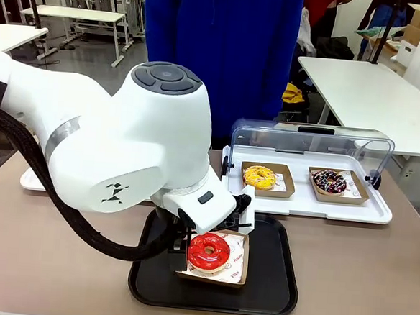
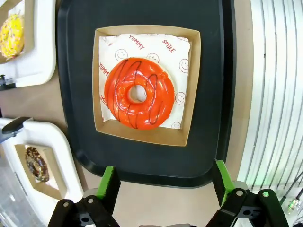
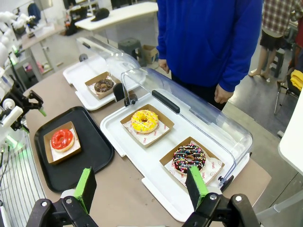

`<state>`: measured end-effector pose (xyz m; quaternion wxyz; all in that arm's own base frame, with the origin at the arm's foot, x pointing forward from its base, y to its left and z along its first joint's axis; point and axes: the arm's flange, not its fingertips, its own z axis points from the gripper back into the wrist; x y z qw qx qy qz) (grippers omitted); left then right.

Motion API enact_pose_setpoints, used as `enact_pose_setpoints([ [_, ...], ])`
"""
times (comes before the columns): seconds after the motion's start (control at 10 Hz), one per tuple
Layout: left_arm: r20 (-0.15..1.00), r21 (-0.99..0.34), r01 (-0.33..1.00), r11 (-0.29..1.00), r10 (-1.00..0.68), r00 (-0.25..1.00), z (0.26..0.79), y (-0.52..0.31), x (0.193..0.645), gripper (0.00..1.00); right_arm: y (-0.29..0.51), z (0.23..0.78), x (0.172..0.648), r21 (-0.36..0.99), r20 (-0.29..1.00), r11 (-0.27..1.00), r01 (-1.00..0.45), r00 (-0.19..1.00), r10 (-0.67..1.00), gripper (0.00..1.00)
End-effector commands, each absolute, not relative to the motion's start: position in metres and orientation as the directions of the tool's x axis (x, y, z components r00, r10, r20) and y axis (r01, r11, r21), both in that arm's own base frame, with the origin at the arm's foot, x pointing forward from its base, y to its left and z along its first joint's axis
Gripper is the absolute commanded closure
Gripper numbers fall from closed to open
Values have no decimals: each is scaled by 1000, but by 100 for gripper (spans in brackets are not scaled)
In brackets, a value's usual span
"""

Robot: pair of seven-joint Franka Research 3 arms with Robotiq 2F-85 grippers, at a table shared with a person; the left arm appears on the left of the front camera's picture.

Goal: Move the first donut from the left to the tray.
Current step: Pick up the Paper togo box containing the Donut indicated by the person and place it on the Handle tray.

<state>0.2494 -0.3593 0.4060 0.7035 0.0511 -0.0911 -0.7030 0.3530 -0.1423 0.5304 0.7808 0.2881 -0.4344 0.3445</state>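
Observation:
The red-iced ring donut (image 1: 208, 251) lies in its shallow brown cardboard holder (image 1: 232, 276) on the black tray (image 1: 273, 292), a little left of the tray's middle. In the left wrist view the donut (image 2: 138, 93) sits whole in the holder (image 2: 147, 135) on the tray (image 2: 142, 161). My left gripper (image 2: 165, 182) is open above the holder. My right gripper (image 3: 140, 187) is open over the bare table, well away from the donut (image 3: 62, 139) and the tray (image 3: 90, 156).
A white tray (image 1: 304, 204) with its clear lid raised holds a yellow donut (image 1: 259, 177) and a dark sprinkled donut (image 1: 329, 182). Another white tray holds a chocolate donut (image 3: 103, 85). A person in blue (image 1: 217, 50) stands at the far side.

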Motion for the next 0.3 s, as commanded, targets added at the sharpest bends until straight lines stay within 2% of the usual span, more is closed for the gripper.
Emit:
enact_pose_setpoints([
  [0.0, 60, 207, 978, 6, -998, -7, 406, -361, 250, 0, -142, 532, 356, 130, 891, 589, -797, 354, 283, 0],
  [0.2, 60, 207, 978, 6, -998, -7, 406, -361, 250, 0, -142, 532, 356, 130, 891, 589, -797, 354, 283, 0],
])
